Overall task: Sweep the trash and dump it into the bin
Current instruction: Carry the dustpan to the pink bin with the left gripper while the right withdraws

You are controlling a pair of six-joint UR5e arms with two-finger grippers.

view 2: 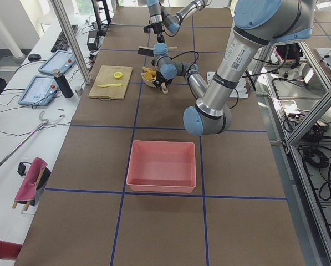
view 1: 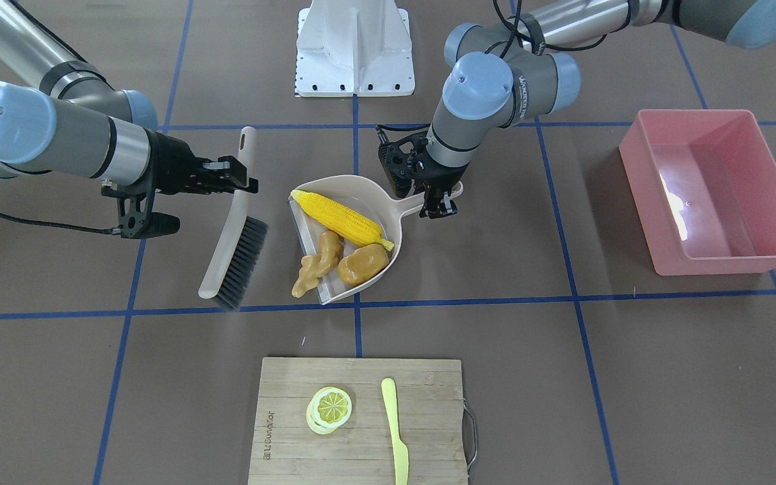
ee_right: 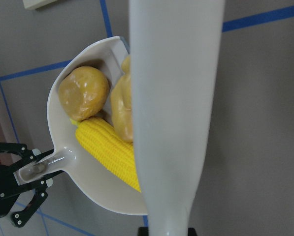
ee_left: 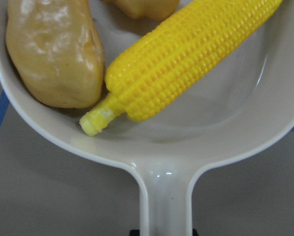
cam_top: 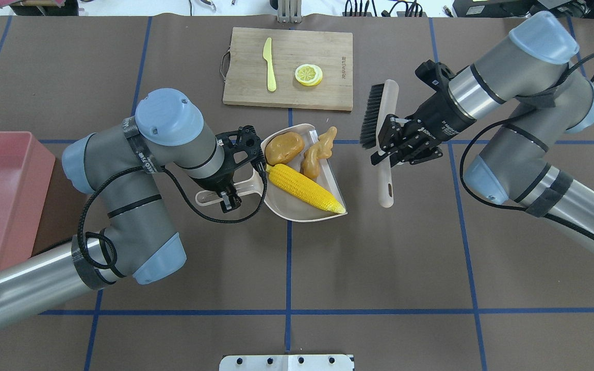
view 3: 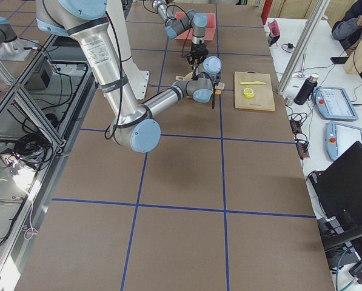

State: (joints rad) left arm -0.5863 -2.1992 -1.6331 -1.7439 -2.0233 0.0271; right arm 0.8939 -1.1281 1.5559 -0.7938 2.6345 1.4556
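The beige dustpan (view 1: pixel 368 192) is held just over the table and holds the yellow corn cob (view 1: pixel 341 217), the brown potato-like lump (view 1: pixel 363 264) and the tan ginger root (view 1: pixel 317 263), which hangs over the pan's open lip. My left gripper (view 1: pixel 438 205) is shut on the dustpan's handle (cam_top: pixel 209 196). My right gripper (view 1: pixel 236 180) is shut on the handle of a beige brush (view 1: pixel 236 249) with dark bristles, held just beside the pan's open side. The pink bin (view 1: pixel 644 175) stands apart at the robot's left and looks empty; it also shows in the overhead view (cam_top: pixel 39 170).
A bamboo cutting board (view 1: pixel 361 458) with a lemon slice (view 1: pixel 329 407) and a yellow knife (view 1: pixel 395 431) lies across the table from the robot. The white robot base (view 1: pixel 354 47) is behind the dustpan. Blue tape lines grid the brown table.
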